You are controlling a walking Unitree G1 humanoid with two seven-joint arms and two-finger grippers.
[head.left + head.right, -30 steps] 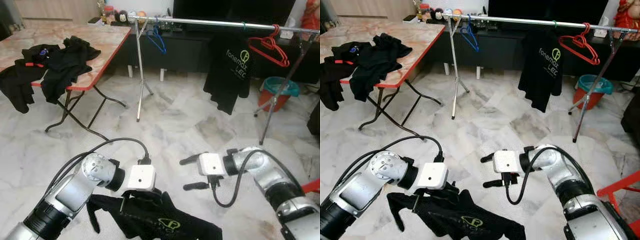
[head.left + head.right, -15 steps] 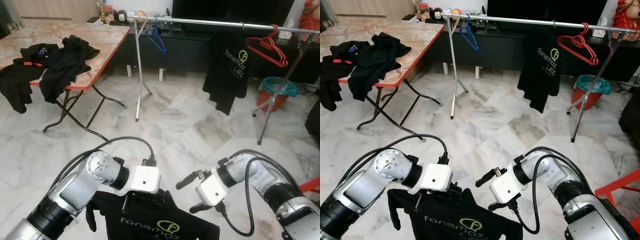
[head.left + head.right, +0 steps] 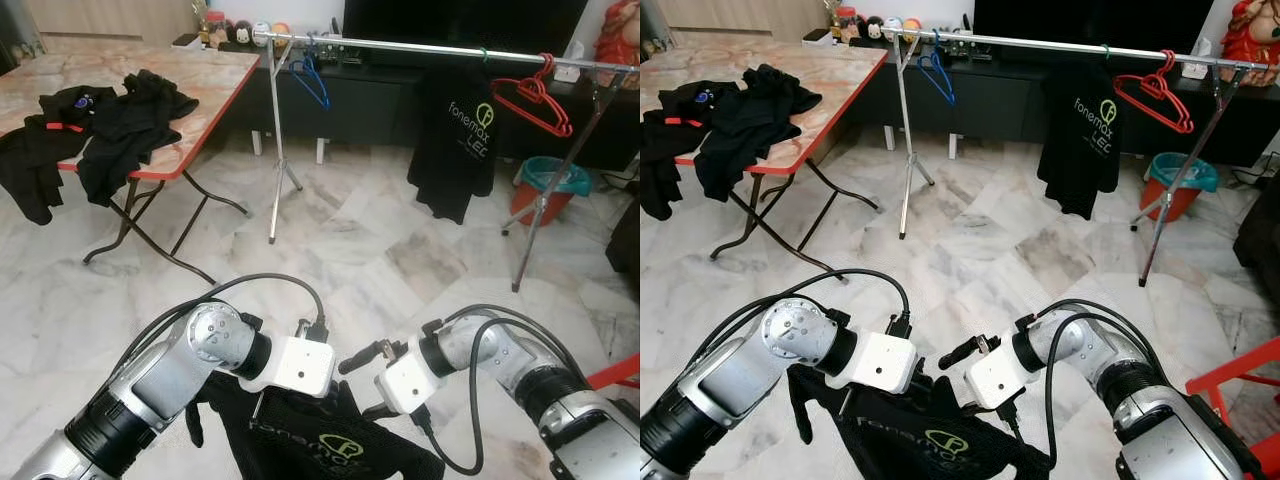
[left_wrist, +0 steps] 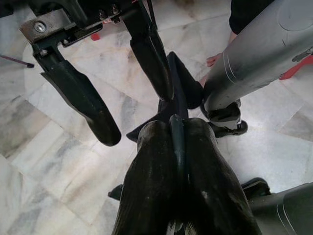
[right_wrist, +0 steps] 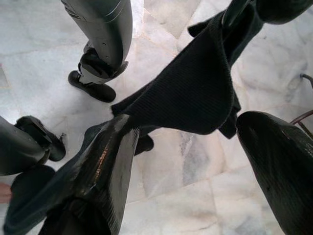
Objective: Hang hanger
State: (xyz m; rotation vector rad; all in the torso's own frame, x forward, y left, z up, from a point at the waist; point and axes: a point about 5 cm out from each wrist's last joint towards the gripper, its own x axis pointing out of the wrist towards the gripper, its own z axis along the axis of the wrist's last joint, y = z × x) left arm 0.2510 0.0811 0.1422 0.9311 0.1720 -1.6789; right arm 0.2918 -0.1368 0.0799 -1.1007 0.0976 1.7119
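Shirt (image 3: 330,440) hangs lengthwise downward, apparently hangered, from clenched left pincer (image 4: 177,147); right pincer (image 3: 368,378) spread.

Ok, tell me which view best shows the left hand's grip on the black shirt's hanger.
The left wrist view: the left hand has its fingers shut on the hanger of the black printed T-shirt. In the eye views the wrist housing hides the grip; the right wrist view catches the cloth hanging from it.
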